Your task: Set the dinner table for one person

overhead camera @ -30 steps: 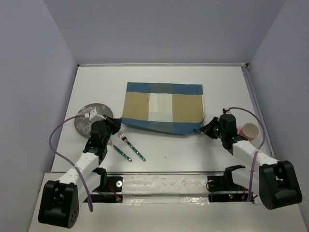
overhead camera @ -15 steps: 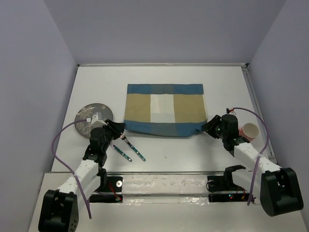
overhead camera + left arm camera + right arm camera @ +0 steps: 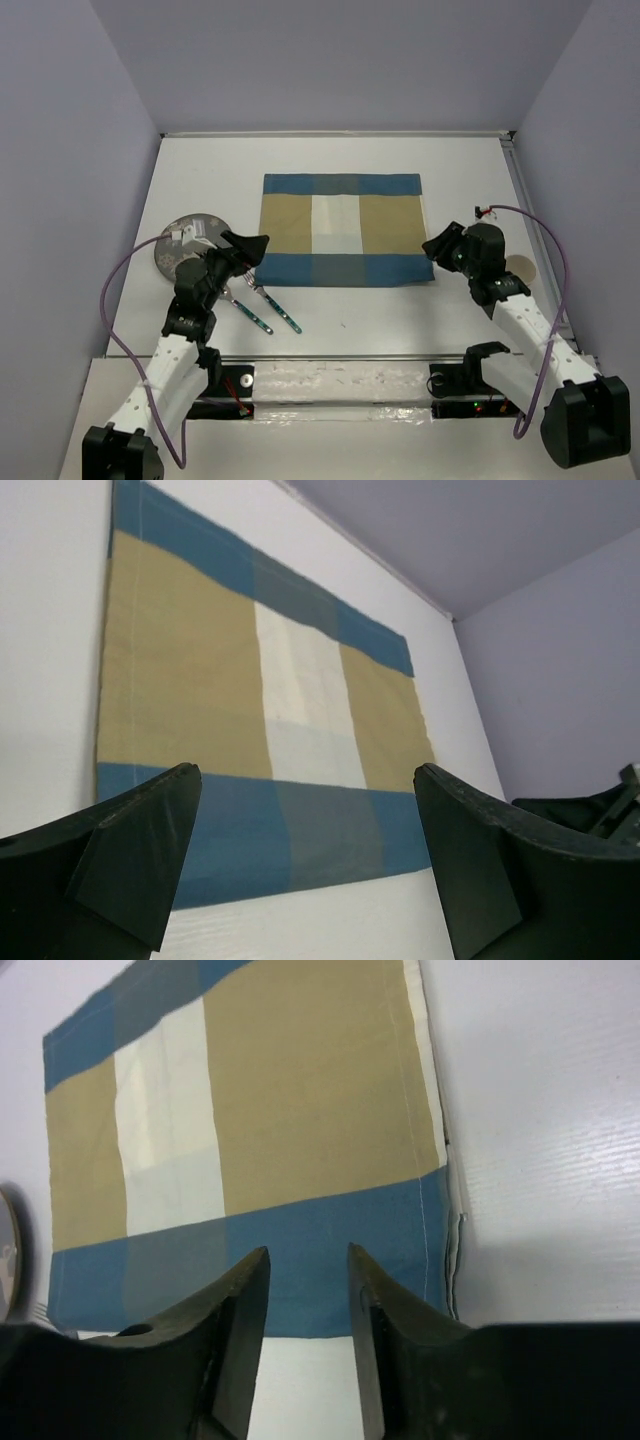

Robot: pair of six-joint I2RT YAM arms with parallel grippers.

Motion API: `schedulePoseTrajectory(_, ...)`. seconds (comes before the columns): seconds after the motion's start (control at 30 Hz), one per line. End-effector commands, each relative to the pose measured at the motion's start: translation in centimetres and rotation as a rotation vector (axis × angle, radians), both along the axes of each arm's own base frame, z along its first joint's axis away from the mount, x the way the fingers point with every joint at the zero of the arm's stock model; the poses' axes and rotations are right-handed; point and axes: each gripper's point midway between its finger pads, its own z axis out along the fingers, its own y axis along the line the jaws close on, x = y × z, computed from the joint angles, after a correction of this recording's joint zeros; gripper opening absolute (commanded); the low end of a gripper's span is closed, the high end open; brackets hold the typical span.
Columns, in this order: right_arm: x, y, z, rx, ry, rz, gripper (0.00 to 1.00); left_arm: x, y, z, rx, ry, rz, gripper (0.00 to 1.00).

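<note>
- The white table (image 3: 350,310) spans the whole floor of the walled bay and carries everything; a blue-and-tan checked placemat (image 3: 340,225) lies flat at its middle.
- The left tool (image 3: 250,252) hangs by the placemat's near left corner, jaws spread wide and empty.
- The right tool (image 3: 437,247) is at the placemat's near right corner, jaws a narrow gap apart, gripping nothing.
- Left of the placemat is a grey speckled plate (image 3: 165,257).
- Near-left of the placemat lie a teal-handled fork (image 3: 277,308) and a second teal-handled utensil (image 3: 252,316).
- Right of the placemat stands a pale cup (image 3: 521,266), partly hidden by the arm.
</note>
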Motion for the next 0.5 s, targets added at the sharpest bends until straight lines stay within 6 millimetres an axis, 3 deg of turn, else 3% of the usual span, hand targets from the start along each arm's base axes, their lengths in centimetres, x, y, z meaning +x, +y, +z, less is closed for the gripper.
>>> schedulePoseTrajectory(0.0, -0.6, 1.2, -1.2, -0.013, 0.039, 0.094, 0.34, 0.1, -0.3, 7.0, 0.014, -0.151, -0.029, 0.98)
schedulePoseTrajectory(0.03, -0.7, 1.5, -1.8, -0.014, 0.051, 0.105, 0.31, 0.1, -0.3, 8.7, 0.024, -0.181, -0.03, 0.99)
schedulePoseTrajectory(0.13, -1.2, 2.5, -4.1, -0.027, 0.106, 0.14, 0.24, -0.2, -0.1, 11.3, 0.045, -0.231, -0.03, 0.99)
schedulePoseTrajectory(0.17, -1.2, 2.9, -5.0, -0.038, 0.128, 0.151, 0.23, -0.4, 0.1, 13.3, 0.069, -0.255, -0.025, 0.99)
schedulePoseTrajectory(0.27, -0.5, 2.4, -6.6, -0.066, 0.171, 0.119, 0.21, -0.8, 0.4, 15.0, 0.125, -0.294, -0.021, 0.99)
schedulePoseTrajectory(0.47, 0.3, 0.5, -7.6, -0.116, 0.19, 0.001, 0.09, -1.7, 2.0, 18.0, 0.27, -0.338, 0.026, 0.99)
